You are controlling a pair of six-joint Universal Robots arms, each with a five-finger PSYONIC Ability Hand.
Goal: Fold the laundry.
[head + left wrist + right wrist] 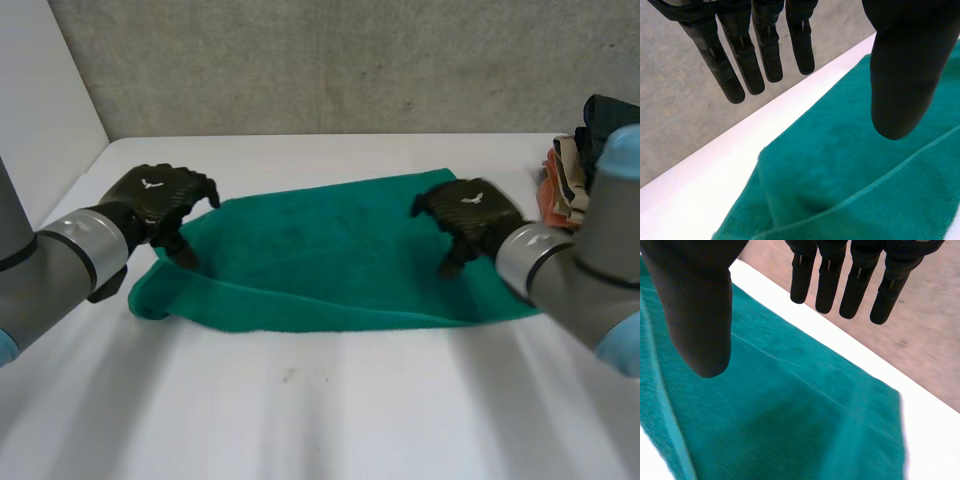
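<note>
Green towel (330, 255) spread flat across the white table (320, 400), between the two hands. Doubled along the near side, with a soft rolled fold at the end under the left hand.

Left hand (160, 200) poised over the towel's left end, by the far corner. Seen from the left wrist: fingers (747, 55) straight and side by side, thumb (905, 75) set well apart from them. Spread wide, holding nothing. Towel (840, 170) below the thumb and palm, with a thin hem line running across it and a crease near the corner. Bare table (700, 185) under the fingertips, grey surface beyond its edge.

Right hand (470, 215) poised over the towel's right end, thumb pointing down toward the cloth. Cannot tell whether the thumb tip touches it. Seen from the right wrist: fingers (850, 280) straight and close together, thumb (700, 315) held far from them. Likewise wide, nothing between thumb and fingers. Towel (790, 415) beneath the palm, its far corner lying past the fingertips, with a strip of white table (935, 440) beside it.

Pile of clothes (560, 185) in orange, beige and dark colours on the table beyond the right hand, well apart from the towel and partly hidden behind the right arm.

Grey wall (320, 60) behind the table's far edge.
</note>
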